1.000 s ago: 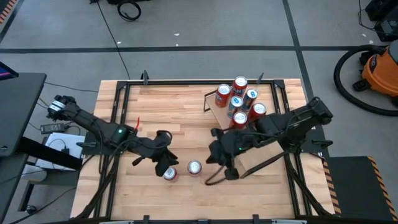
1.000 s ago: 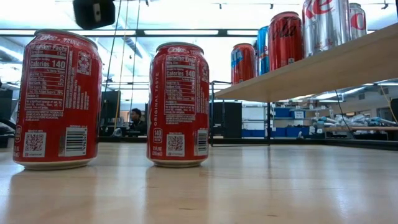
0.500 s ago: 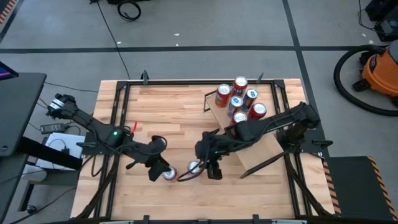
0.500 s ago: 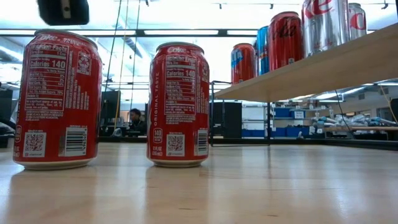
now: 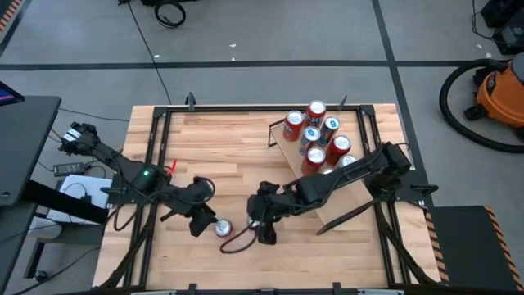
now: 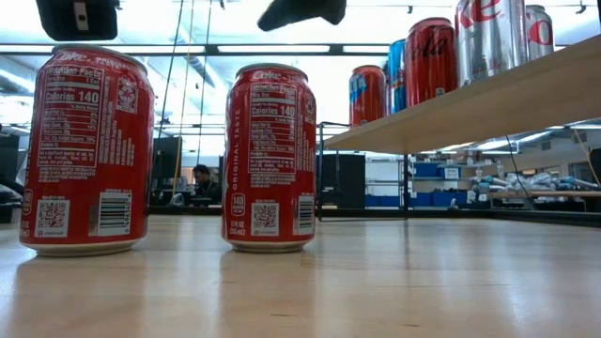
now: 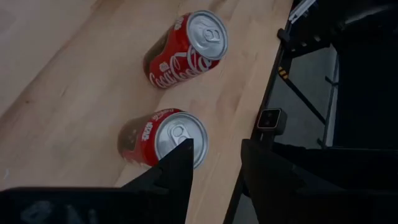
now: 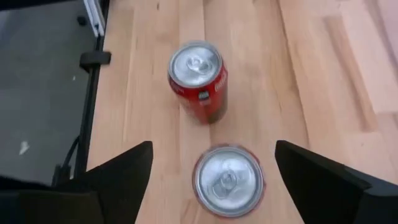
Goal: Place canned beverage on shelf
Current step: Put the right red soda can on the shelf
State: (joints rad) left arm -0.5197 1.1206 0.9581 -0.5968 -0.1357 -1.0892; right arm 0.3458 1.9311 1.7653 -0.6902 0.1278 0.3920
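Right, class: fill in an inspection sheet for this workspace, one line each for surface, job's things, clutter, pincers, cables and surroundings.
Surface: planked wooden table, mostly bare.
Job's things: two red cans upright on the table, left can and right can; about eight cans on the sloped shelf.
Clutter: nothing seen.
Pincers: left pincer above the left can, holding nothing; right pincer open above the right can, fingers either side.
Cables: one cable loops in the air from the right pincer; others run across the floor.
Surroundings: orange vacuum on the floor; a person far behind.
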